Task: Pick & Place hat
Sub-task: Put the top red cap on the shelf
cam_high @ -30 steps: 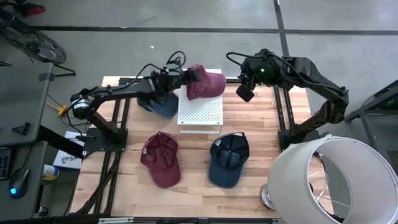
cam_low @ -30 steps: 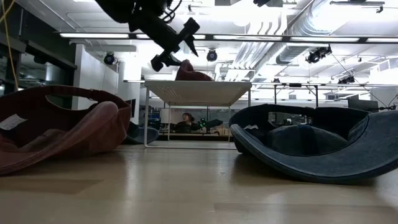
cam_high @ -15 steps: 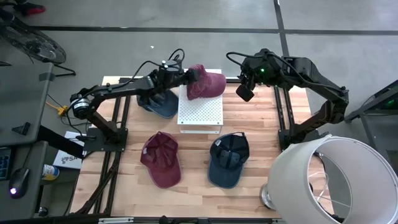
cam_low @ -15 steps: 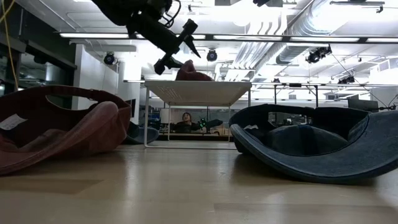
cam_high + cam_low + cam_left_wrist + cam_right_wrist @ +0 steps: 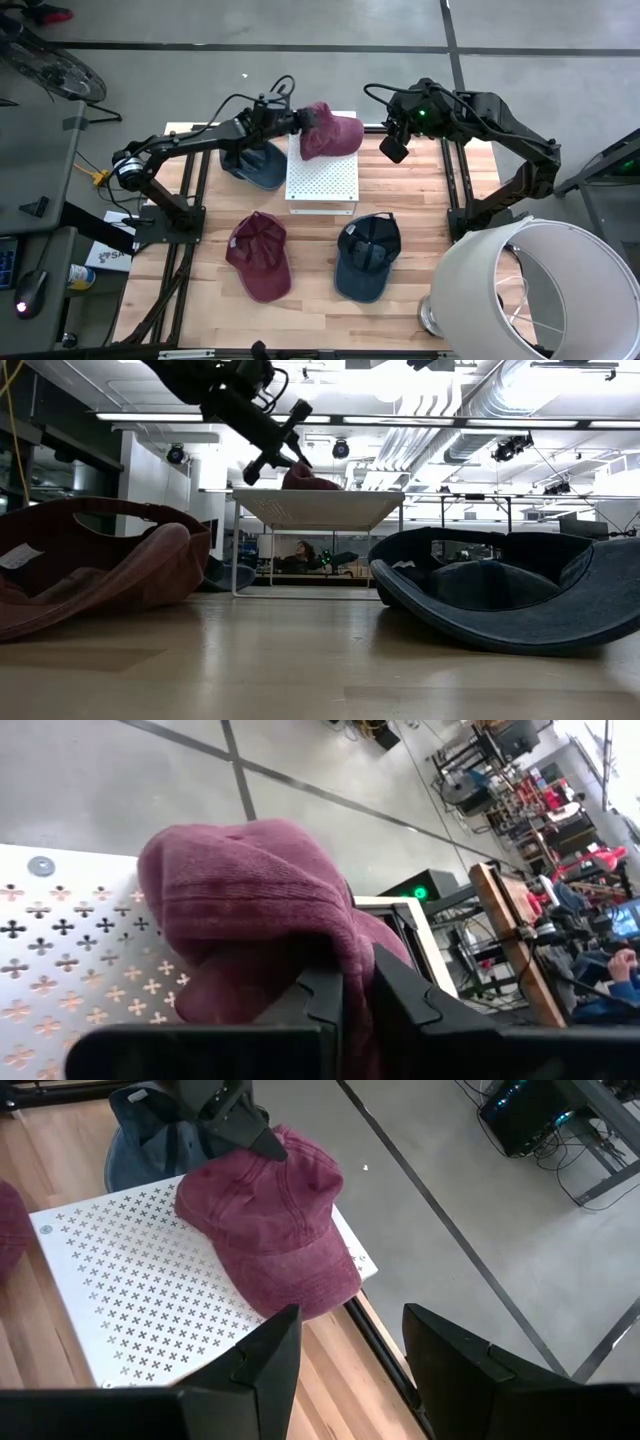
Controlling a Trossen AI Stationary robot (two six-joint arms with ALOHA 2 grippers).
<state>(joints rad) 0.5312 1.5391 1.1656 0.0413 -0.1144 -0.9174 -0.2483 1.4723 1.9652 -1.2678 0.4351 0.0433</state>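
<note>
High view first: my left tool point(image 5: 296, 121) is clamped on the back edge of the maroon hat point(image 5: 330, 131), which lies on the white perforated stand point(image 5: 322, 178) at about 12 o'clock on the tabletop point(image 5: 420, 230), its brim hanging over the stand's far right corner. In my left wrist view the fingers point(image 5: 325, 1010) pinch a fold of the cloth, nearly together. My right tool point(image 5: 394, 149) waits with its fingers apart at about 1 o'clock, just beside the stand and clear of the hat. I judge the hat light and limp: the crown sags and bunches, so it will droop when lifted. The brim looks stiffer, and the rear band or brim edge gives the surest hold. Other hats lie elsewhere: a blue hat point(image 5: 256, 167), another maroon one point(image 5: 260, 257), another dark blue one point(image 5: 366, 258).
</note>
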